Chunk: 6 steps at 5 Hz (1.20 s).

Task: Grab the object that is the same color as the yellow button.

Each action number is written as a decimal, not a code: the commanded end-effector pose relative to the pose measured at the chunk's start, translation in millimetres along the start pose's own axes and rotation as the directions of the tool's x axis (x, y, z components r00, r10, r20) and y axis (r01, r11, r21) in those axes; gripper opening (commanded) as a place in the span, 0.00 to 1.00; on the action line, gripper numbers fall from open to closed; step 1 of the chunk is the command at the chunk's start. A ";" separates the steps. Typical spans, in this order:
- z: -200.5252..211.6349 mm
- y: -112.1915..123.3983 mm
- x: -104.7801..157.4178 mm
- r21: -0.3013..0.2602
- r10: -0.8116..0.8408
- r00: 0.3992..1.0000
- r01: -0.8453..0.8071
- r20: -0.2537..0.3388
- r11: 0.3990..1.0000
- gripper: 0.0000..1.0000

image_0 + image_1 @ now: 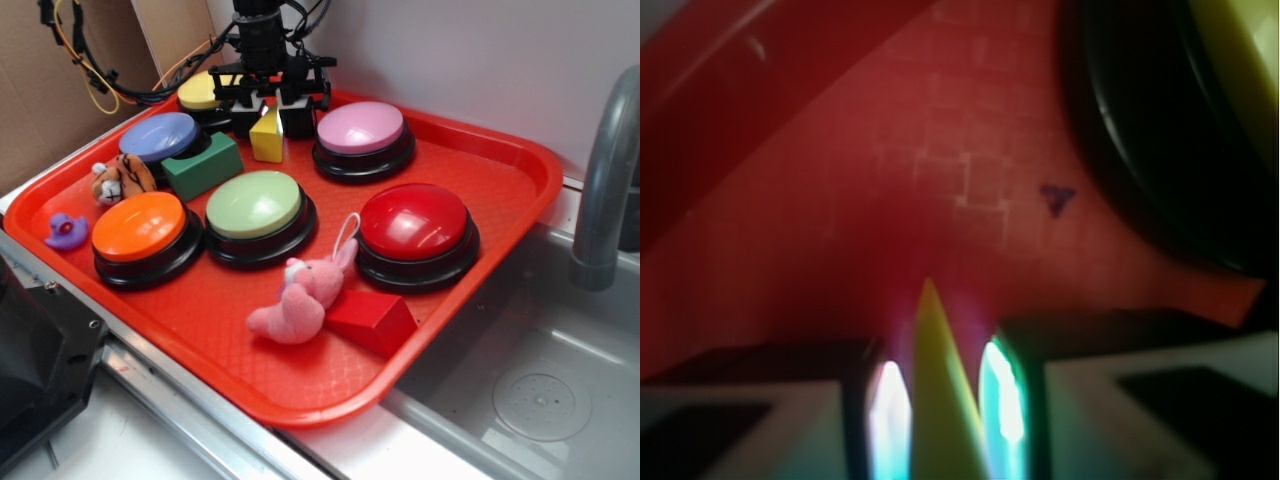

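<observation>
Near the far edge of the red tray (480,330), the hand (268,103) has its two fingers (790,415) pinched on the yellow wedge (267,135), which sits just beside the yellow button (203,92). The green block (205,165) lies close by, toward the tray's left edge.
</observation>
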<state>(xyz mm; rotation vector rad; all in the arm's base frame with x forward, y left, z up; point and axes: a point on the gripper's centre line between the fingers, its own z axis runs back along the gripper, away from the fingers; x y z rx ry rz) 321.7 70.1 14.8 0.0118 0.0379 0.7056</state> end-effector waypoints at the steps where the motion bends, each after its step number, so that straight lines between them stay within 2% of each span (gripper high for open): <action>1: 69.0 -2.6 -14.1 -0.063 -0.095 0.986 0.104 0.140 0.993 0.00; 2: 105.5 -9.7 -29.2 -0.074 -0.208 0.972 0.217 0.112 0.973 0.00; 3: 130.7 -17.5 -55.0 -0.061 -0.373 0.920 0.382 0.115 0.922 0.00; 4: 137.7 -18.2 -75.3 -0.063 -0.505 0.858 0.512 0.097 0.857 0.00; 5: 137.1 -11.7 -90.8 -0.084 -0.559 0.820 0.569 0.120 0.818 0.00; 6: 143.7 -2.8 -101.7 -0.070 -0.604 0.791 0.611 0.102 0.789 0.00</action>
